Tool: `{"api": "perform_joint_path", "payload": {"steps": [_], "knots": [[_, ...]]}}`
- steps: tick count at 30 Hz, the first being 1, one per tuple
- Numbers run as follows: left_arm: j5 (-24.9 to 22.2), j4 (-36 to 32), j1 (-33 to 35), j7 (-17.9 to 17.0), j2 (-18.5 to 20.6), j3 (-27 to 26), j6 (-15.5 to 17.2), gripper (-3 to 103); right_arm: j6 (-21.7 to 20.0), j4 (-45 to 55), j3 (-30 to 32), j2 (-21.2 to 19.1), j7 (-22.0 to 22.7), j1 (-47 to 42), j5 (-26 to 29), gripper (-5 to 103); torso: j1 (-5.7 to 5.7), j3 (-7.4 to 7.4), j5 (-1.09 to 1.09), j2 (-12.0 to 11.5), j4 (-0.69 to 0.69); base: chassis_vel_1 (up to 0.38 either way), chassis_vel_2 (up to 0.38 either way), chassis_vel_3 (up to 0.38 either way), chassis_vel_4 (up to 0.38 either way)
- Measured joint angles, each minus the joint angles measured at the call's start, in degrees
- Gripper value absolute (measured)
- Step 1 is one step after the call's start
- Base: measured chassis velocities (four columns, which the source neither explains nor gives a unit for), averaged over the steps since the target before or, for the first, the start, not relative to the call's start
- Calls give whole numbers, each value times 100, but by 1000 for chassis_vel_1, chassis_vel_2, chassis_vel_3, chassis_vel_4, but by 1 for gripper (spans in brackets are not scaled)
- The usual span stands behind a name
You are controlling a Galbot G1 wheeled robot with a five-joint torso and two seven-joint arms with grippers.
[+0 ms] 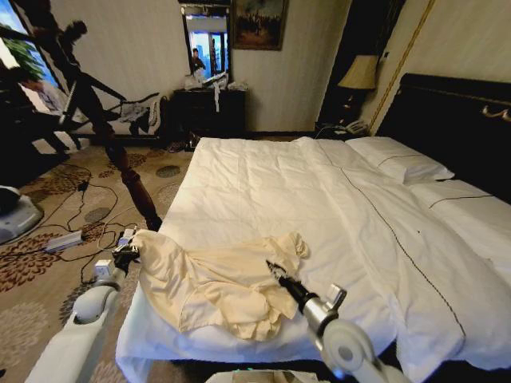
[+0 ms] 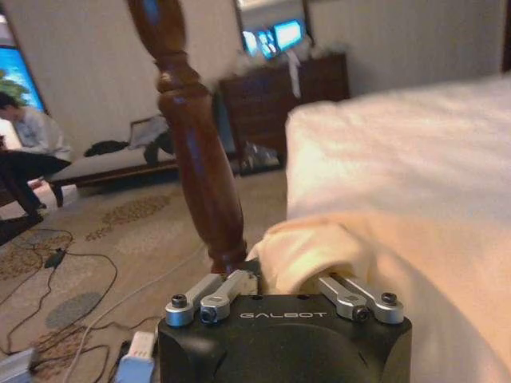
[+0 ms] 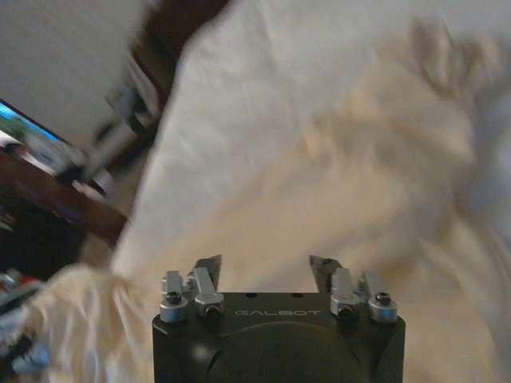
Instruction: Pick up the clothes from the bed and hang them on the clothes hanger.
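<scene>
Clothes [image 1: 215, 287], a single cream long-sleeved garment, are spread in a loose heap on the near corner of the bed [image 1: 335, 215], on the white duvet at the foot end, far from the pillows. The garment's long axis is judged to run along the bed's length, from the corner beside the dark turned-wood post [image 1: 132, 187] toward the middle of the mattress.

At the post end, the left gripper [image 2: 297, 275] is seen with its jaws spread apart and a fold of the cream fabric lying between them; whether the fabric is pinched cannot be told. At the inner end, the right gripper [image 1: 275, 270] is held just over the garment, pointing toward the post, and its jaws are likewise apart with nothing between them; in the right wrist view the cloth lies straight ahead of them.

Each end of the garment is thus covered by one arm, the left being the closer to contact. No clothes hanger can be made out.
</scene>
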Motion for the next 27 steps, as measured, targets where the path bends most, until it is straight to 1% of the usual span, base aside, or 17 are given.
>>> {"api": "perform_joint_path", "payload": {"steps": [4,5,7,8,9,11,13,15,16,18,19,20,21,23,24,25,27], "knots": [[774,-330,410,-35,238,-113,207,36,-220,208,-67,-78,355,-429,-3,77,-2,-1,-1,0,1,0,0,0,0],[1238,-429,526,-46,356,-177,252,41,-250,247,-69,-100,432,-549,-16,82,-3,-1,0,1,0,0,0,0,0],[2331,-426,643,112,627,-311,-21,46,-268,286,-61,-122,534,-717,-44,87,-2,-1,0,0,1,0,0,0,0],[2796,-360,668,403,808,-377,-394,52,-268,298,-57,-121,552,-754,-60,92,-2,-1,1,0,0,0,0,0,0],[2796,-360,668,403,808,-377,-394,52,-268,298,-57,-121,552,-754,-60,92,-2,-1,1,0,0,0,0,0,0],[3000,-125,697,1676,1240,-458,-1619,63,-267,359,-55,-100,560,-804,-98,99,-2,-1,2,0,-2,0,0,0,0],[2899,-68,694,1945,1307,-465,-1883,68,-267,383,-56,-96,560,-816,-101,100,-2,-1,1,0,-2,0,0,0,0],[2283,104,671,3122,1508,-505,-2561,74,-269,451,-57,-94,558,-858,-103,100,-1,0,0,0,-1,0,0,0,0],[1868,181,645,4055,1617,-563,-2809,79,-280,489,-42,-100,558,-886,-99,100,-2,-1,0,0,-1,0,0,0,0],[1445,248,586,5037,1709,-646,-2949,90,-281,503,18,-104,563,-879,-88,100,-2,-1,0,1,-1,0,0,0,0],[1445,248,586,5037,1709,-646,-2949,90,-281,503,18,-104,563,-879,-88,100,-2,-1,0,1,-1,0,0,0,0],[1134,256,543,5782,1769,-740,-2920,94,-281,521,83,-101,572,-840,-44,100,-2,0,0,0,-1,0,0,0,0],[1042,254,532,5997,1790,-774,-2884,94,-279,536,118,-96,580,-815,-11,100,-2,0,0,0,-2,0,0,0,0],[485,262,392,7544,1961,-1051,-2457,99,-275,660,307,-67,673,-634,239,100,-1,0,1,0,2,0,0,0,0],[414,318,315,7955,2021,-1104,-2342,99,-276,681,337,-66,691,-599,276,100,-1,0,2,1,1,0,0,0,0],[414,318,315,7955,2021,-1104,-2342,99,-276,681,337,-66,691,-599,276,100,-1,0,2,1,1,0,0,0,0],[364,467,165,8574,2140,-1147,-2177,100,-277,698,368,-66,706,-560,306,100,-1,0,1,0,-1,0,0,0,0]]}}
